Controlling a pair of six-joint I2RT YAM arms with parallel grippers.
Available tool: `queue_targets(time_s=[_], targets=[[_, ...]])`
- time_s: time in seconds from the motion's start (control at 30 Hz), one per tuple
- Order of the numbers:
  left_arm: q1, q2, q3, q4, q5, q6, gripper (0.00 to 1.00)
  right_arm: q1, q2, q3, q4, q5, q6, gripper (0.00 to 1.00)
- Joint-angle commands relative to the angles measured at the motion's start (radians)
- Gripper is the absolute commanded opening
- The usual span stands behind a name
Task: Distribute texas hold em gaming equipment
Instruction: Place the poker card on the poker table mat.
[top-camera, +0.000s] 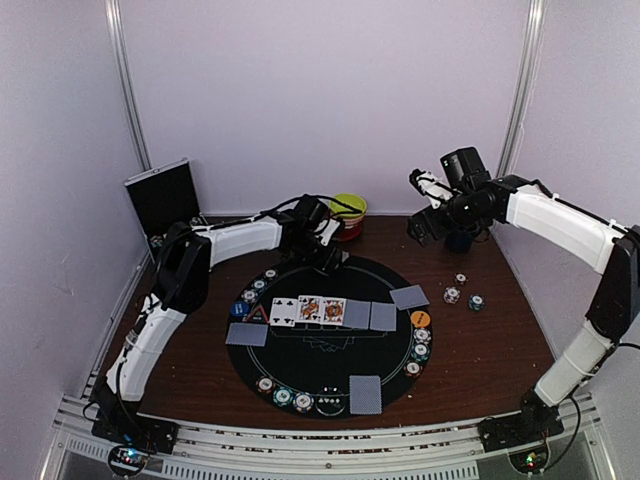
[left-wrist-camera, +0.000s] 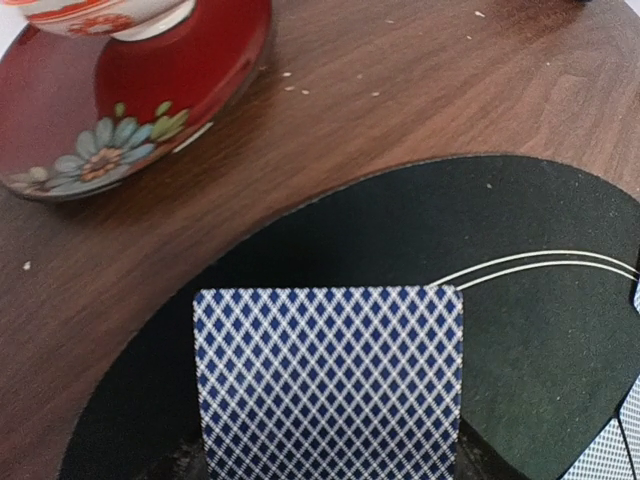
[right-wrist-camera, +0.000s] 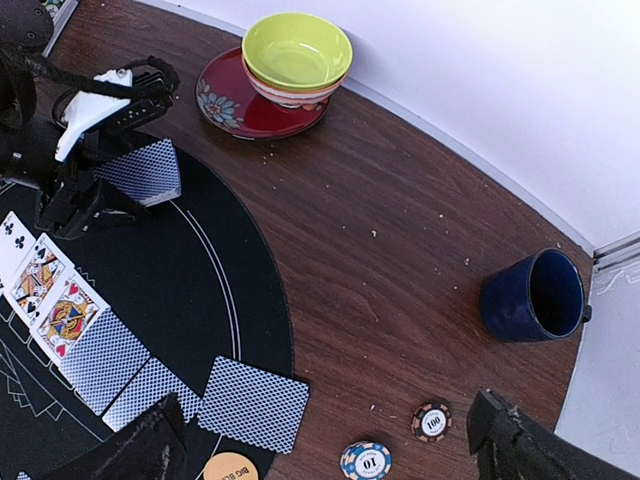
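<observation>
Card with blue diamond back sits in left gripper, jaws on either side of it. Rest of the card sticks out over far rim of black round mat and looks slightly lifted off mat in right wrist view; the gripper's fingertips are visible at bottom of left wrist view. Left arm reaches forward then bends right across table, wrist low at mat's far edge, just near of red saucer carrying yellow-green bowl. Right gripper hangs high over far right of table, fingers spread wide apart with nothing between them, wrist camera pointing down; right arm is up, elbow out to right. Dark blue mug stands at far right, and loose chips lie on bare wood right of mat. Mid-mat row has three face-up cards, then two face-down cards touching on their right. Single face-down cards lie at mat's near, left and right edges. Orange button disc sits on right rim, with rim chips just near of it.
</observation>
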Motion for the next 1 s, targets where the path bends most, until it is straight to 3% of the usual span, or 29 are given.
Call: queue_targets(time_s=[0.0,0.63,0.8,0.9,0.97], targets=[[-0.009,0.037,0.04,0.09,0.0,-0.02,0.65,-0.015,0.012,-0.015,0.023,0.009,0.01,1.0],[-0.013,0.089,0.035,0.173,-0.094,0.02,0.7,-0.018,0.02,-0.02,0.025,-0.007,0.001,1.0],[-0.015,0.086,0.028,0.175,-0.101,0.022,0.8,-0.017,0.02,-0.019,0.025,-0.009,0.001,1.0],[-0.015,0.071,0.016,0.174,-0.099,0.022,0.97,-0.017,0.018,-0.019,0.026,-0.009,0.001,1.0],[-0.016,0.049,-0.004,0.173,-0.101,0.022,0.98,-0.018,0.016,-0.019,0.025,-0.007,0.002,1.0]])
